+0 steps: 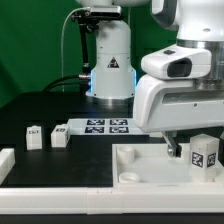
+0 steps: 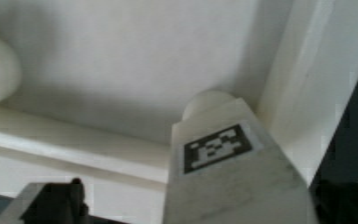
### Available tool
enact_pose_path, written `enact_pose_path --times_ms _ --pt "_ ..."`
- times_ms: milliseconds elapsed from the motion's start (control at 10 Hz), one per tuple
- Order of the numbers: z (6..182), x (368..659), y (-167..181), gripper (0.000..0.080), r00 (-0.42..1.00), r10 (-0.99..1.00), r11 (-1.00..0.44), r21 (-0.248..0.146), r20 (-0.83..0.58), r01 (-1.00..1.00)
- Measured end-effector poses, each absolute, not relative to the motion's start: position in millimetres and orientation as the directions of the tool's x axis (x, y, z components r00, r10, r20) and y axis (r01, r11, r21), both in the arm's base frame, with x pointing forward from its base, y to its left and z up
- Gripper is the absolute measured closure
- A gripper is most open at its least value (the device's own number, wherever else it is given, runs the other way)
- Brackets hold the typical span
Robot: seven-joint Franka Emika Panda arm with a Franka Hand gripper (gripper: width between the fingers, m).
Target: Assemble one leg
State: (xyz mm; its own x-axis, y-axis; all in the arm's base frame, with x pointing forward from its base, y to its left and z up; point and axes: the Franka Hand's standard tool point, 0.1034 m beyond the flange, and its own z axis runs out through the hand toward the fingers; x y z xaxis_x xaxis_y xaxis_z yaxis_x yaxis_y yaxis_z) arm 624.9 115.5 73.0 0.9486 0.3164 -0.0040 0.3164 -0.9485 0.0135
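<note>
- Your arm reaches in from the exterior view's right, wrist bent low over the big white slab (image 1: 140,160).
- The gripper (image 1: 185,150) points down at the slab's right side; its fingers are open.
- The leg (image 1: 204,153) stands just beside the gripper, tag facing the camera.
- In the wrist view the leg (image 2: 229,150) fills the foreground, tilted, with a dark fingertip (image 2: 55,203) near it.
- Two more pegs (image 1: 46,135) sit close together on the dark table (image 1: 40,105), beside the marker board (image 1: 100,127).

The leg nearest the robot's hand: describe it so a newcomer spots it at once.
Start at the large white square slab at the front of the table. On its end toward the exterior view's right, just under the hand, a small white blocky leg stands upright. The other legs lie off the slab, on the dark table toward the left.
</note>
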Motion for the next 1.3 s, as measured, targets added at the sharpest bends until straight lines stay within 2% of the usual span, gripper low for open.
enact_pose_path --times_ms 300,500,600,700,800,900,1200,1300 --pt "74.8 622.6 125.1 0.015 0.886 0.463 -0.886 0.014 -0.009 0.463" --pt "74.4 622.5 124.5 0.015 0.887 0.462 -0.887 0.014 -0.01 0.462" --pt "74.2 622.5 124.1 0.024 0.887 0.461 -0.887 0.014 -0.01 0.461" --pt "73.9 622.4 124.2 0.0423 0.898 0.441 -0.897 0.014 -0.01 0.441" --pt "73.8 622.4 124.1 0.0423 0.907 0.422 -0.907 0.015 -0.01 0.422" --pt "73.8 622.5 124.0 0.0508 0.907 0.422 -0.906 0.015 -0.01 0.422" --pt "74.3 623.8 123.9 0.0508 0.996 0.087 -0.996 0.013 0.001 0.087" --pt "74.4 623.6 124.6 0.0508 0.993 -0.117 -0.993 0.015 0.004 -0.117"
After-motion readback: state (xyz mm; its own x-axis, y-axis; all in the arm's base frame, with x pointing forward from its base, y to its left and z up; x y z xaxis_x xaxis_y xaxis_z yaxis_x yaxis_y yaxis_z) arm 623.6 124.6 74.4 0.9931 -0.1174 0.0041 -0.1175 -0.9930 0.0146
